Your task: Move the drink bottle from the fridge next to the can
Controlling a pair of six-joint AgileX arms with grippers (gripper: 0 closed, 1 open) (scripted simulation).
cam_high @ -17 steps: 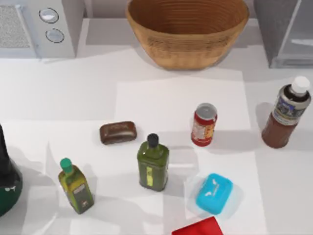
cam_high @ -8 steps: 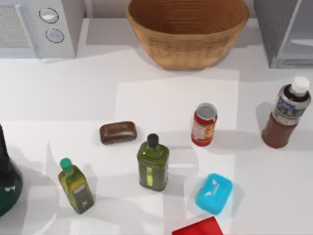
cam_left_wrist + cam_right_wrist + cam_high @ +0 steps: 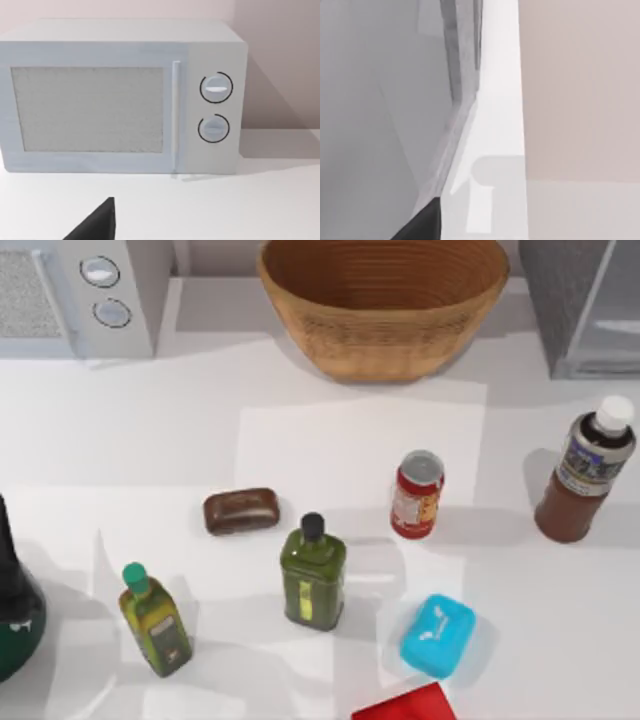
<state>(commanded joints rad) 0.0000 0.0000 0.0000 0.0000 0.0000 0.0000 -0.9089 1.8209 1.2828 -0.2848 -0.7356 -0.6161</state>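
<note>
The drink bottle (image 3: 585, 478), reddish-brown with a white cap and grey-blue label, stands upright on the table at the right, in front of the fridge (image 3: 582, 302). The red can (image 3: 417, 495) stands to its left, a clear gap apart. Nothing holds either of them. A dark fingertip (image 3: 96, 221) of my left gripper pokes into the left wrist view, facing the microwave (image 3: 120, 100). A dark fingertip (image 3: 422, 226) of my right gripper appears in the right wrist view beside the fridge's grey wall (image 3: 380, 100).
A wicker basket (image 3: 385, 305) sits at the back centre, the microwave (image 3: 75, 290) at back left. A brown bar (image 3: 241, 511), an olive-green square bottle (image 3: 313, 575), a small yellow-green bottle (image 3: 155, 622), a blue box (image 3: 438, 635) and a red item (image 3: 405, 705) stand on the table. A dark green round object (image 3: 12, 605) is at the left edge.
No object has moved. Only the shading on the table near the blue box and the can has shifted slightly.
</note>
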